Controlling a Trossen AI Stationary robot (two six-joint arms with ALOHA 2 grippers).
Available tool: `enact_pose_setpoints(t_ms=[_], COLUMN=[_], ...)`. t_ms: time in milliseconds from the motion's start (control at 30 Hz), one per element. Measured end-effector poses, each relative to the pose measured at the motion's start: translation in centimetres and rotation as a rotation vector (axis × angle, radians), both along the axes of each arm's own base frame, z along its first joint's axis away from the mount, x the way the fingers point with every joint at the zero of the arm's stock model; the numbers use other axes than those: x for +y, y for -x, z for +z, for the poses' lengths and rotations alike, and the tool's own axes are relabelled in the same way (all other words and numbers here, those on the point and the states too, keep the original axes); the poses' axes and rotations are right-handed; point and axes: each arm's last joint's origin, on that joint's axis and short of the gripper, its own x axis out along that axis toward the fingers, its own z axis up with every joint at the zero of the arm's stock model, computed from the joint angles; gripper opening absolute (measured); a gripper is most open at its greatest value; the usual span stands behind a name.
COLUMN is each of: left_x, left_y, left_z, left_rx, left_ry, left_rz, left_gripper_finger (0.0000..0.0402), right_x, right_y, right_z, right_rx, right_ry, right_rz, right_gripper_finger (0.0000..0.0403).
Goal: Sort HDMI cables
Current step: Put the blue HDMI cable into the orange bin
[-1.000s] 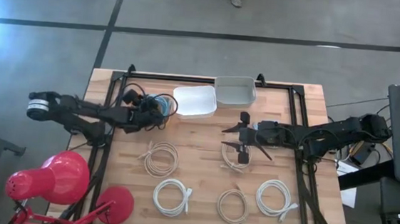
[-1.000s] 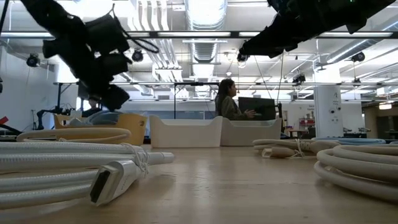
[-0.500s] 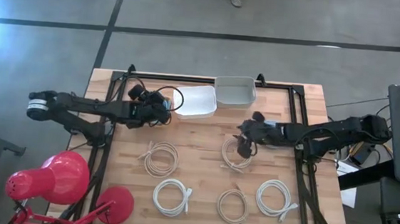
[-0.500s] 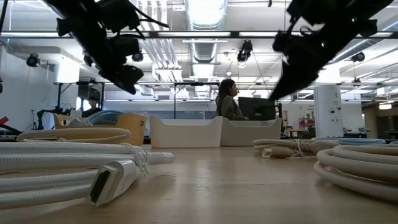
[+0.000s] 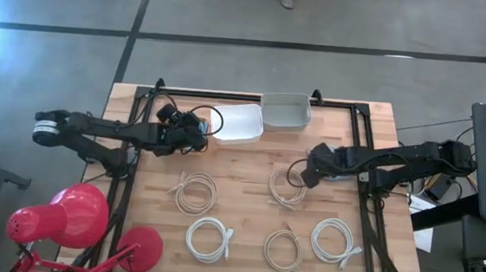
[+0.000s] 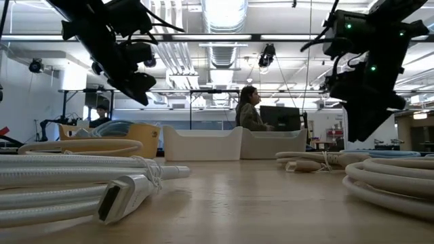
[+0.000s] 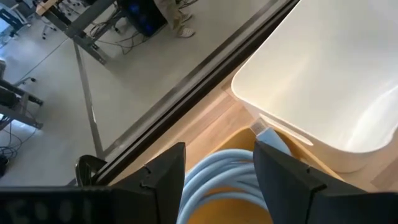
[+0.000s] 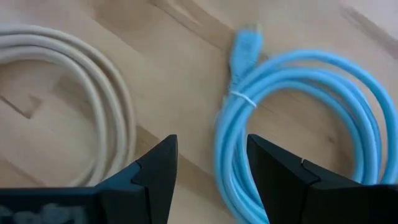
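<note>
My left gripper (image 5: 201, 133) hangs open over a yellow bin (image 6: 139, 139) at the far left, beside a white bin (image 7: 323, 81). A light blue coil (image 7: 224, 180) lies in the yellow bin below its fingers, untouched. My right gripper (image 5: 303, 174) points down, open, above the table at centre right. In the right wrist view it (image 8: 208, 146) hovers over the gap between a beige coil (image 8: 74, 93) and a light blue coil (image 8: 298, 124), both flat on the wood. More beige coils (image 5: 195, 191) (image 5: 284, 248) and white coils (image 5: 209, 238) (image 5: 335, 241) lie nearer.
Two white bins (image 5: 237, 122) (image 5: 286, 111) stand at the far edge. A red lamp (image 5: 71, 218) stands off the near left corner. A white cable's connector (image 6: 125, 196) lies close to the low camera. A person (image 6: 249, 108) sits in the room behind.
My left gripper rose and shifted slightly toward the white bin; the blue coil seen below its fingers a second ago still lies in the yellow bin. My right gripper tipped from level to pointing down and moved toward the table's right edge, over the blue coil.
</note>
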Motion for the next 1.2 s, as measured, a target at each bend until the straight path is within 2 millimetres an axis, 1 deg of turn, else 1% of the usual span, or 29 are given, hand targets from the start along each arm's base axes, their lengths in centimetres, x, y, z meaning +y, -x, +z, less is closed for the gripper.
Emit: enact_pose_setpoints(t_ms=[233, 333, 467, 567, 733, 833, 1000, 1133, 1200], left_x=[0.0, 0.0, 0.0, 0.0, 0.0, 0.0, -0.1, -0.4, -0.5], left_y=[0.0, 0.0, 0.0, 0.0, -0.1, -0.1, -0.6, -1.2, -1.6], left_z=[0.0, 0.0, 0.0, 0.0, 0.0, 0.0, 0.1, 0.3, 0.5], left_rx=[-0.002, -0.002, -0.003, -0.005, -0.008, -0.023, -0.083, -0.162, -0.205], left_ry=[0.011, 0.013, 0.013, 0.013, 0.013, 0.016, 0.087, 0.176, 0.214], left_rz=[-0.008, -0.010, -0.010, -0.009, -0.009, -0.004, -0.067, -0.164, -0.216], left_gripper_finger=[0.0195, 0.0195, 0.0195, 0.0195, 0.0195, 0.0195, 0.0195, 0.0195, 0.0195], right_x=[0.0, 0.0, 0.1, 0.1, 0.1, 0.1, 0.1, 0.0, 0.0], right_y=[0.7, 1.2, 1.8, 2.0, 2.2, 2.2, 1.8, 0.6, 0.0], right_z=[-1.0, -1.8, -3.3, -4.3, -4.7, -4.7, -4.4, -3.7, -3.2], right_rx=[0.017, 0.026, -0.011, -0.043, -0.024, -0.013, -0.008, -0.067, -0.090], right_ry=[-0.008, -0.015, -0.025, -0.020, 0.004, 0.014, 0.040, 0.091, 0.116], right_rz=[-0.053, -0.097, -0.147, -0.128, -0.067, -0.022, 0.062, 0.179, 0.244], right_gripper_finger=[0.0187, 0.0187, 0.0187, 0.0187, 0.0182, 0.0160, 0.0095, 0.0040, 0.0027])
